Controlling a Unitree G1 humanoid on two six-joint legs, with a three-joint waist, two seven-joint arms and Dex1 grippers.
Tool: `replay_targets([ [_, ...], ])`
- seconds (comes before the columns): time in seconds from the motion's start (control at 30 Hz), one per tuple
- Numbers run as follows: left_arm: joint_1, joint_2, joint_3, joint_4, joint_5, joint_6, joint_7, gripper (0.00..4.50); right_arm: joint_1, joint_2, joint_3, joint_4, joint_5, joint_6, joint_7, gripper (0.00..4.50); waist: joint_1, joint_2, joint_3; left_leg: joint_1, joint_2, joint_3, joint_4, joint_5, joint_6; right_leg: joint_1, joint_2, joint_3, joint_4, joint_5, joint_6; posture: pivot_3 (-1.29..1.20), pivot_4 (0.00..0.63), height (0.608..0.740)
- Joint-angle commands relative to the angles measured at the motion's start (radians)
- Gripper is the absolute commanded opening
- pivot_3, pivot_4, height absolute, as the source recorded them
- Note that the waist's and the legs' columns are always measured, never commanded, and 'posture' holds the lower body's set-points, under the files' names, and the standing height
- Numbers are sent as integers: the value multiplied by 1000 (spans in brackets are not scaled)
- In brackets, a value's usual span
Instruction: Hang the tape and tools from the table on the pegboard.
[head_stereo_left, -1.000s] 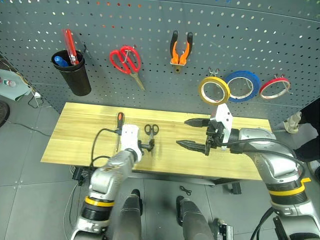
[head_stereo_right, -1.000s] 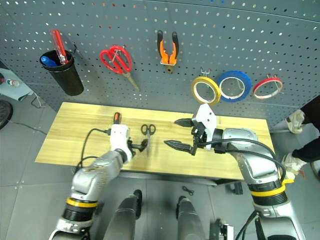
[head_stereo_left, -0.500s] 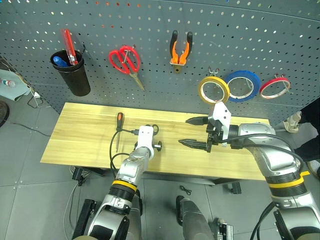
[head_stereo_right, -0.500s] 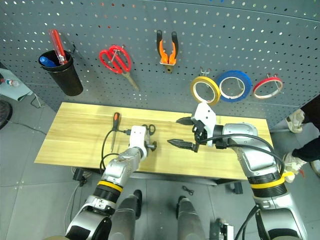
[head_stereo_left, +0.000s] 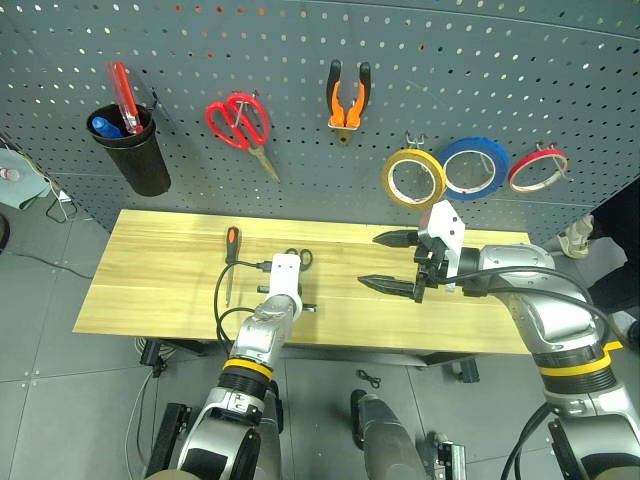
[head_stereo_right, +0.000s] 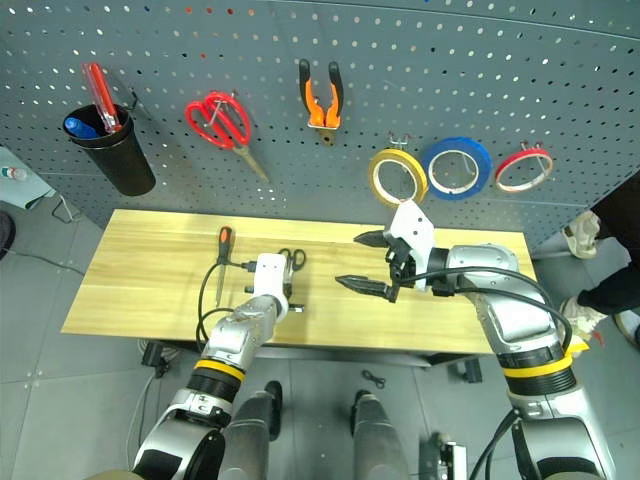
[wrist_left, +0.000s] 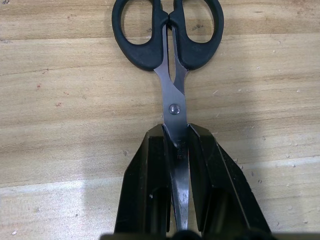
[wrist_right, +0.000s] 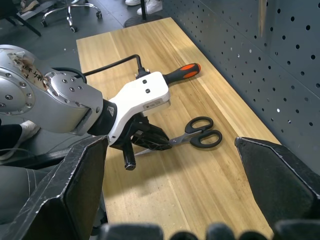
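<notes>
Matt black-handled steel scissors, wooden table

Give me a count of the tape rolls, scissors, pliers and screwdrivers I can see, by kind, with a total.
Tape rolls: 3 (yellow, blue, red)
Scissors: 2 (red-handled, black-handled)
Pliers: 1
Screwdrivers: 2 (on the table, in the black cup)
Total: 8
</notes>
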Motion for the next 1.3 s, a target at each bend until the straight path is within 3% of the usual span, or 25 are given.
replay_targets([
  [0.03,23,7,2,-37,18,8,-11,86,18,-15,-38,-49,11,-5,-6,4500,-2,0,0,0,0,0,0,0,0,0,0,0,0,0,0,4,330,740],
  [0.13,75,40,-29,-182,29,-4,-60,86,21,-4,-62,-92,40,8,-26,4500,-7,0,0,0,0,0,0,0,0,0,0,0,0,0,0,15,321,740],
  [0.33,297,228,-82,-673,51,-45,-206,86,-30,16,-156,-242,175,114,-100,4500,-12,1,0,0,1,0,-5,1,-1,-4,0,0,3,2,-6,43,310,740],
  [0.43,391,320,-32,-935,46,-154,-270,86,-154,77,-225,-284,300,185,-201,4500,-11,0,1,-1,1,0,-5,0,-4,-6,0,0,1,2,-4,65,298,740],
  [0.6,407,359,6,-1105,77,-223,-272,86,-328,165,-256,-272,391,241,-338,4500,4,1,0,-1,0,1,-5,0,-4,-6,-1,1,1,3,-7,93,278,740],
  [0.97,217,315,71,-1073,169,-191,-174,86,-426,220,-230,-222,417,221,-383,4500,21,0,-1,-4,0,1,-5,2,-1,-7,0,0,0,5,-8,130,250,740],
  [1.3,177,245,83,-974,150,-102,-173,86,-416,199,-212,-217,400,219,-381,4500,20,0,-1,-3,0,1,-5,2,0,-7,0,0,2,6,-8,125,242,740],
])
